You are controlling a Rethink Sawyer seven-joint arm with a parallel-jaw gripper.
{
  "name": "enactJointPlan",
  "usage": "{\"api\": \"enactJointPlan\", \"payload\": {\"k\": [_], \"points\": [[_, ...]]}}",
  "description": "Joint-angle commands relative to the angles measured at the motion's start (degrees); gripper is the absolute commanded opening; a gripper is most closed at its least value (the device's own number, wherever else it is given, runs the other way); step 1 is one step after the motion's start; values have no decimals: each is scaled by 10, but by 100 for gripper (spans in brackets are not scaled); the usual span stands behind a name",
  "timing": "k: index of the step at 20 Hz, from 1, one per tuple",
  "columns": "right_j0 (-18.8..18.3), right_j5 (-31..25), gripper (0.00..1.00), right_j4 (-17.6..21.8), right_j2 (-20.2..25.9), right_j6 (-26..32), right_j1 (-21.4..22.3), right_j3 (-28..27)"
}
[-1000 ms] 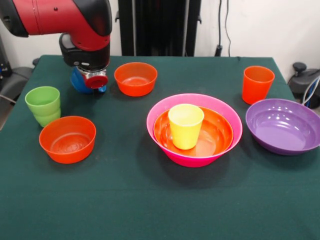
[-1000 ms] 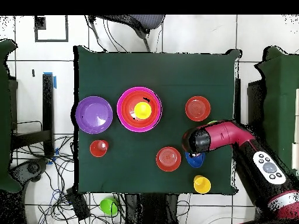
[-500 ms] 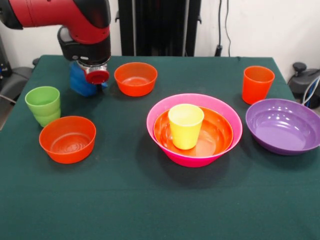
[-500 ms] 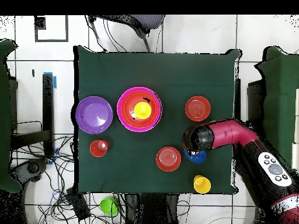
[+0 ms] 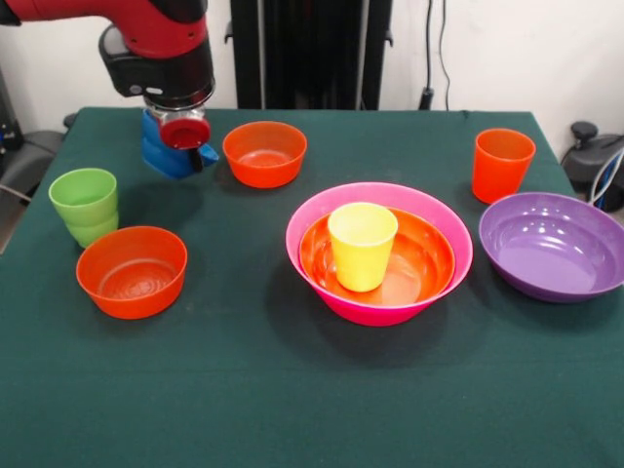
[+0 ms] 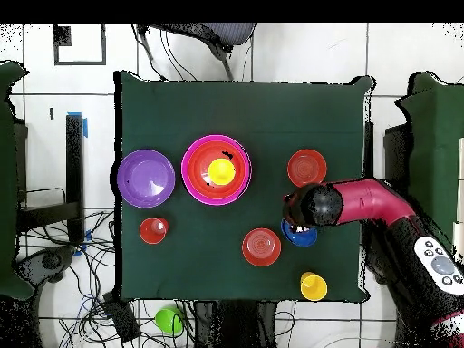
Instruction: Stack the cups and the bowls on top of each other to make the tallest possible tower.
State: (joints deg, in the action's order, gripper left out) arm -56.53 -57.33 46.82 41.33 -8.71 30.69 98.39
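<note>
A cup (image 5: 362, 245) stands inside two nested bowls (image 5: 378, 252); other bowls lie around.

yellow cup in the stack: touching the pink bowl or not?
Apart. Front view: the yellow cup stands in the large orange bowl, which lines the pink bowl; orange shows all round the cup.

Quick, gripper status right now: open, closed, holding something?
Gripper: closed on the small blue bowl, which is tilted and lifted off the table.

No writing, label, brand or number can be read anywhere: the glossy plastic bowls and cups, the dark green worktop and the red and black arm all show plain surfaces.
</note>
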Motion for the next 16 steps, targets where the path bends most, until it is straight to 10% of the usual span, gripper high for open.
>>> {"api": "enactJointPlan", "payload": {"k": [1, 8, 16], "points": [[13, 17, 0, -30, 24, -6, 6, 17], [19, 9, 0, -86, 37, -38, 13, 21], [17, 27, 0, -247, 68, -144, 36, 37]]}}
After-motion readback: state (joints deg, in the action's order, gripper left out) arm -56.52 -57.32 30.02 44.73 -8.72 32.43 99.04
